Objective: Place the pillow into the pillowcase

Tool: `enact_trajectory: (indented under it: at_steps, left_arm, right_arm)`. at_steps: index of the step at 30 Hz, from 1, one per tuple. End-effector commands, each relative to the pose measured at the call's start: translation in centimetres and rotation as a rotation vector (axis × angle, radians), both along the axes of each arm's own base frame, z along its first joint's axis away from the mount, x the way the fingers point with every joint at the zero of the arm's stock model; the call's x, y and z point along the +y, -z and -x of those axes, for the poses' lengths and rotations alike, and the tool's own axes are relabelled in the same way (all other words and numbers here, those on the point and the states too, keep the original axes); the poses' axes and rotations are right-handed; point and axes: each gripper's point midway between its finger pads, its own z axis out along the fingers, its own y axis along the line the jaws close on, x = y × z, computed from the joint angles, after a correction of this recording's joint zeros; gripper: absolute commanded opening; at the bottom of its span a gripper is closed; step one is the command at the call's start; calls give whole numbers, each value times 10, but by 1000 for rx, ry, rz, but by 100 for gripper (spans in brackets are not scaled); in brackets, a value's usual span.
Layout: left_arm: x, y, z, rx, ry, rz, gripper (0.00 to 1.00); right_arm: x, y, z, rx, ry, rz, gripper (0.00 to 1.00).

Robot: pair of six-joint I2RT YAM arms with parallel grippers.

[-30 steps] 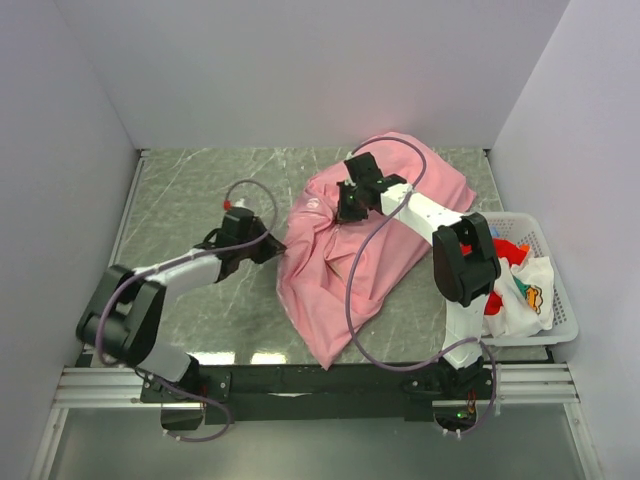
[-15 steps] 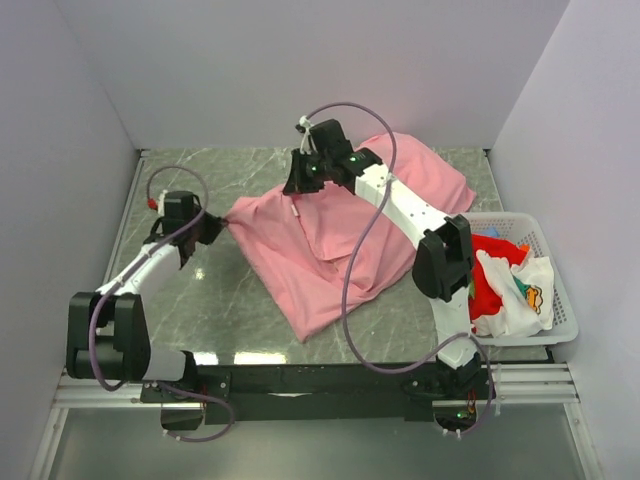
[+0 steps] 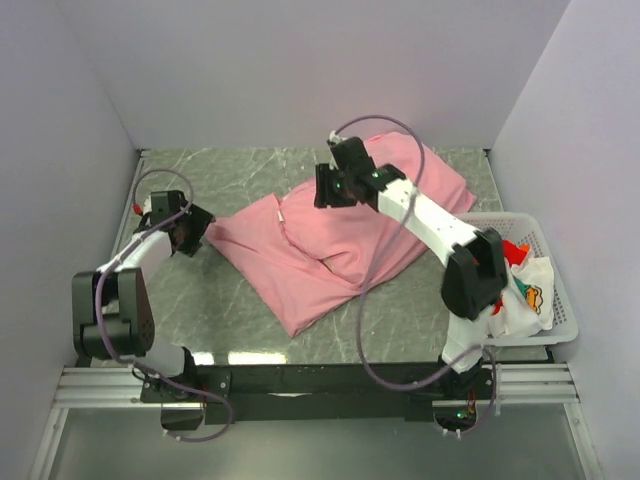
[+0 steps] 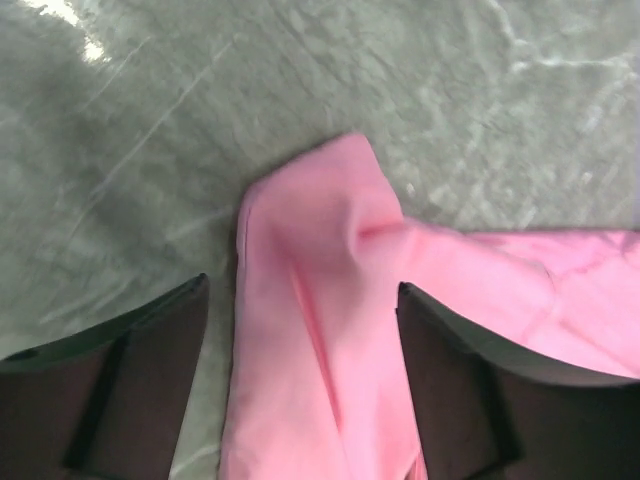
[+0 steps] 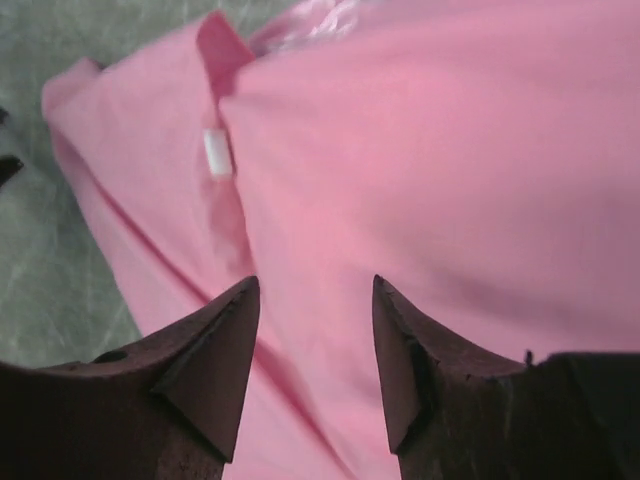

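Note:
The pink pillowcase (image 3: 330, 240) lies spread across the marble table, with one corner (image 4: 320, 230) pointing left and a rounded bulge in its right half. The pillow is hidden; no cream fabric shows anywhere. My left gripper (image 3: 196, 228) is low at that left corner and open. In the left wrist view the pink corner runs between its fingers (image 4: 150, 350) with a gap on the left side only. My right gripper (image 3: 326, 190) hovers open over the bulge near the far edge, with pink cloth under its fingertips (image 5: 235, 330). A small white tag (image 5: 214, 153) sits at a seam.
A white slatted basket (image 3: 545, 225) stands at the right edge and holds a red cloth (image 3: 510, 250) and a white printed cloth (image 3: 528, 295). Walls close in the table on the left, back and right. The right arm's cable loops over the pillowcase.
Both grippers have opened and let go of the pink fabric. The left arm pulled the corner out to the left. The right gripper swung left, then back right, and the pillowcase now lies flatter.

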Motion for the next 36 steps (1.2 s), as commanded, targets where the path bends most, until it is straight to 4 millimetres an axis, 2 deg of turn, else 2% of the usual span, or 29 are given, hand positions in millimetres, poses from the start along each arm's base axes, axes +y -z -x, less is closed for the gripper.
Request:
enact_trajectory:
  at_steps: [1, 2, 3, 4, 5, 6, 7, 8, 11, 13, 15, 16, 18, 19, 20, 22, 25, 26, 29, 31, 33, 35, 36]
  left_arm:
    - [-11, -57, 21, -145, 67, -67, 83]
    - [-20, -52, 35, -120, 108, -80, 82]
    - [-25, -53, 42, -125, 130, -86, 82]
    - [-50, -62, 53, -153, 199, -104, 82]
    - [-63, -50, 69, -116, 236, -105, 81]
    - [-74, -47, 78, -116, 268, -110, 80]
    - [-102, -44, 93, -119, 350, -117, 80]
    - [-111, -37, 107, -111, 370, -112, 80]
    - [-137, -16, 139, -78, 481, -131, 81]
    - [-161, -11, 153, -94, 580, -125, 82]
    - [-176, -1, 164, -86, 653, -141, 85]
    - [-196, 4, 172, -94, 729, -149, 86]
    - [-212, 5, 175, -92, 781, -179, 87]
    - [-221, 19, 188, -41, 834, -224, 87]
    - [-228, 14, 185, -47, 833, -247, 87]
    - [-230, 26, 188, -5, 835, -319, 84]
    - [-229, 37, 191, 38, 831, -339, 70]
    - [-226, 41, 193, 51, 828, -339, 50]
    - [-217, 50, 203, 104, 822, -343, 1]
    - [-215, 47, 209, 113, 826, -315, 1]
    - [-203, 50, 218, 150, 801, -278, 1]
    - [-184, 49, 220, 171, 755, -192, 1]
    - [-164, 50, 217, 206, 686, -175, 1]
  right_arm:
    - [0, -49, 66, -167, -42, -6, 51]
    - [-2, -16, 89, -110, -65, 28, 49]
    - [-3, -5, 100, -92, -72, 26, 46]
    - [-1, -4, 110, -90, -88, -8, 43]
    - [-9, 23, 125, -46, -99, 28, 43]
    - [-15, 33, 129, -38, -92, 45, 42]
    - [-19, 39, 132, -38, -90, 61, 42]
    - [-26, 58, 140, -8, -99, 89, 41]
    - [-31, 80, 153, 30, -144, 125, 40]
    - [-32, 93, 156, 51, -162, 151, 40]
    - [-33, 97, 151, 49, -146, 181, 41]
    - [-33, 104, 148, 60, -142, 195, 42]
    - [-31, 106, 142, 53, -132, 211, 44]
    - [-30, 115, 141, 72, -136, 226, 44]
    - [-29, 117, 140, 79, -134, 230, 45]
    - [-26, 129, 142, 110, -135, 233, 44]
    - [-26, 139, 147, 135, -134, 225, 44]
    - [-25, 140, 148, 139, -138, 215, 43]
    - [-12, 139, 161, 166, -181, 142, 31]
    - [-1, 133, 169, 163, -209, 92, 20]
    - [14, 125, 181, 158, -252, 56, 7]
    - [26, 109, 186, 134, -268, 5, 5]
    - [36, 96, 192, 115, -288, -32, 4]
